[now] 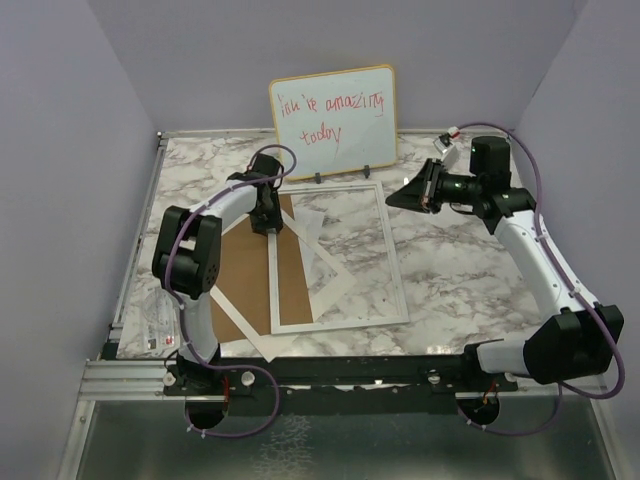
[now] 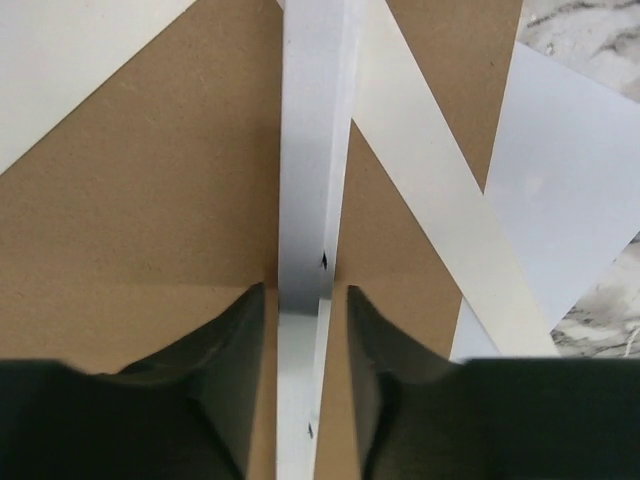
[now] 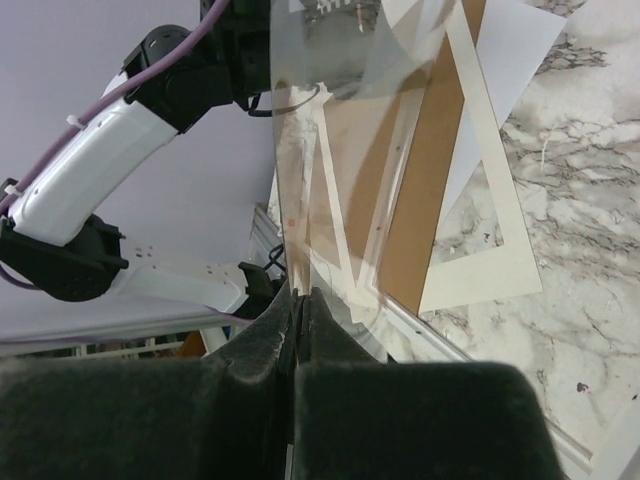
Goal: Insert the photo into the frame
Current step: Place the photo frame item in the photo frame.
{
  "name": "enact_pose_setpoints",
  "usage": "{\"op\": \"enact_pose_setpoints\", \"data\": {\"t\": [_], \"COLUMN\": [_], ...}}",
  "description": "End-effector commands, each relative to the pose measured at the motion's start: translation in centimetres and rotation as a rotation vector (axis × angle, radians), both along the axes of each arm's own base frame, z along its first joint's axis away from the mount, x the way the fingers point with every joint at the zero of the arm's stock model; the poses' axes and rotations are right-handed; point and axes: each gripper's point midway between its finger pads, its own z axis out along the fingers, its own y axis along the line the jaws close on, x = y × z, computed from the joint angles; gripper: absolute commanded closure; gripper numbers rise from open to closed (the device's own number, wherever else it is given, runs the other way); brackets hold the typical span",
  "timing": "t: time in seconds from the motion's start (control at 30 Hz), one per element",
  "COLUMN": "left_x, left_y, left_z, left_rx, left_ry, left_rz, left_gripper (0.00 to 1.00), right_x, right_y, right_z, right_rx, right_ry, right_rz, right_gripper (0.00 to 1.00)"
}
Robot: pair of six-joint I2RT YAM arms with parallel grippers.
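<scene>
From above, the frame (image 1: 340, 324) lies flat mid-table, its long axis running near to far. In the left wrist view, your left gripper (image 2: 306, 300) straddles the frame's white rim, jaws partly open and holding nothing. In the right wrist view, your right gripper (image 3: 298, 300) is pinched closed on a clear pane (image 3: 330, 150).

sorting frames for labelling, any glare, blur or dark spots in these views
Top external: even light, sharp, soft shadows on the table. Left wrist: the frame rim sharp, the left gripper dark and blurred up close. Right wrist: reflections on the clear pane veil the mat behind it; the right gripper is a dark, soft mass.
</scene>
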Motion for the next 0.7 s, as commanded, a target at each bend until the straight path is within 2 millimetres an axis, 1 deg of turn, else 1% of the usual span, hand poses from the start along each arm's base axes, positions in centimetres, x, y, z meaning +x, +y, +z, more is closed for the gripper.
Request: {"op": "enact_pose_setpoints", "data": {"t": [0.0, 0.07, 0.17, 0.3, 0.37, 0.47, 0.57, 0.6, 0.67], "left_x": [0.4, 0.4, 0.8, 1.4, 1.9, 2.4, 2.7, 2.9, 3.3], "left_y": [0.4, 0.7, 2.1, 3.5, 4.5, 5.5, 6.6, 7.0, 7.6], "left_z": [1.9, 2.5, 3.8, 5.6, 6.3, 6.6, 6.3, 6.2, 6.2], "left_rx": [-0.057, -0.08, -0.082, -0.082, -0.054, -0.023, 0.006, 0.012, 0.024], "left_ry": [-0.041, -0.044, -0.067, -0.102, -0.13, -0.147, -0.146, -0.147, -0.149], "left_rz": [0.014, 0.021, 0.055, 0.095, 0.124, 0.151, 0.186, 0.195, 0.214], "left_gripper": [0.52, 0.46, 0.39, 0.36, 0.33, 0.28, 0.23, 0.21, 0.2], "right_x": [0.1, 0.1, 0.1, -0.6, -0.8, -0.5, 0.2, 0.6, 0.9], "right_y": [1.6, 2.0, 2.2, 3.1, 3.6, 4.6, 6.4, 7.1, 8.8], "right_z": [1.0, 1.7, 2.4, 2.7, 2.3, 1.0, 0.0, 0.0, 0.8], "right_rx": [0.046, 0.066, 0.087, 0.124, 0.131, 0.135, 0.137, 0.14, 0.148], "right_ry": [-0.055, -0.074, -0.079, -0.061, -0.046, -0.022, -0.01, -0.012, -0.038], "right_rz": [0.053, 0.064, 0.067, 0.093, 0.105, 0.113, 0.126, 0.134, 0.157], "right_gripper": [0.99, 0.99, 0.99, 0.99, 0.99, 0.99, 0.99, 0.99, 0.99]}}
